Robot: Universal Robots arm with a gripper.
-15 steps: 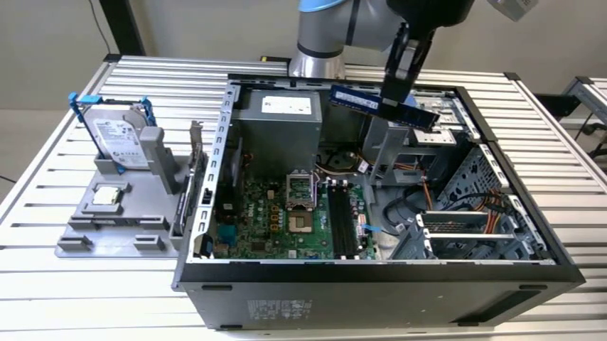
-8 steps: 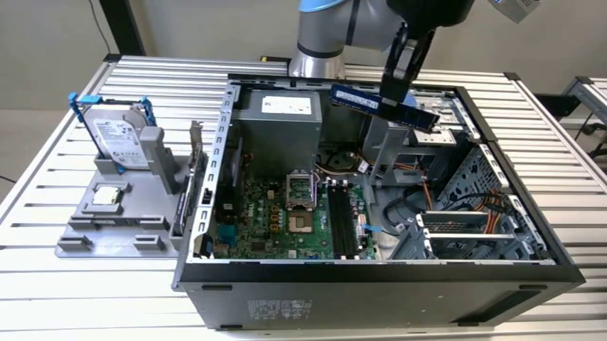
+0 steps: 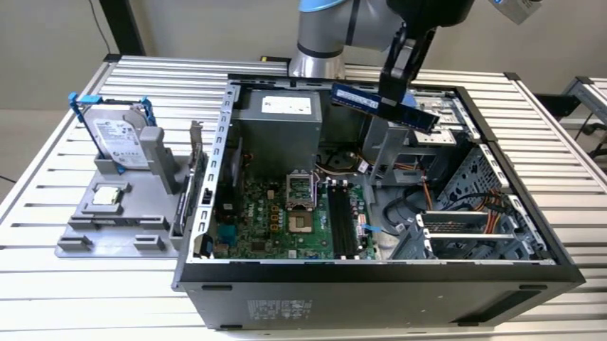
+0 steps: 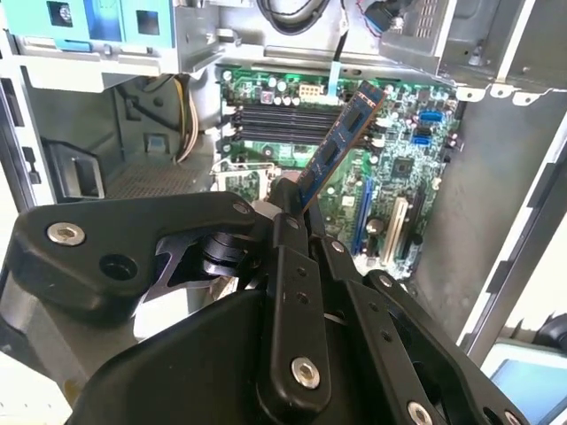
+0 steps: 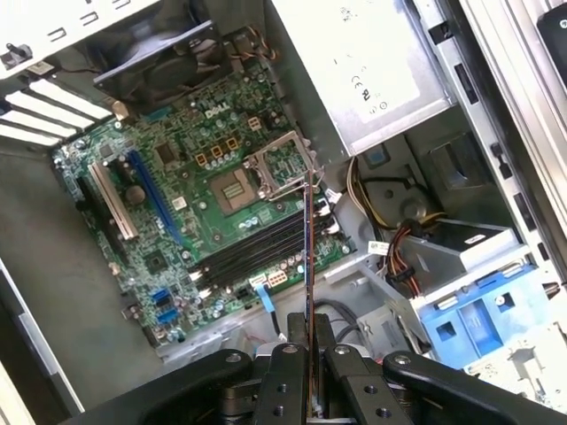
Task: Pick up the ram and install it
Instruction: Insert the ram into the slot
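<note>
Jaws clamped narrow on the ram [image 3: 356, 97] — tilted, held above the open computer case [image 3: 379, 295], over its motherboard [image 3: 266, 207].

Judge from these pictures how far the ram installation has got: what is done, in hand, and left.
Done: the ram is picked up, clamped in the gripper. In hand: it hangs tilted above the open case. Left: the memory slots are empty, so nothing is seated yet.

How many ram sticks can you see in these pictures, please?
1. The ram stick is clamped in the gripper above the open computer case. The dark slots on the motherboard look empty, though the case walls may hide others.
</note>
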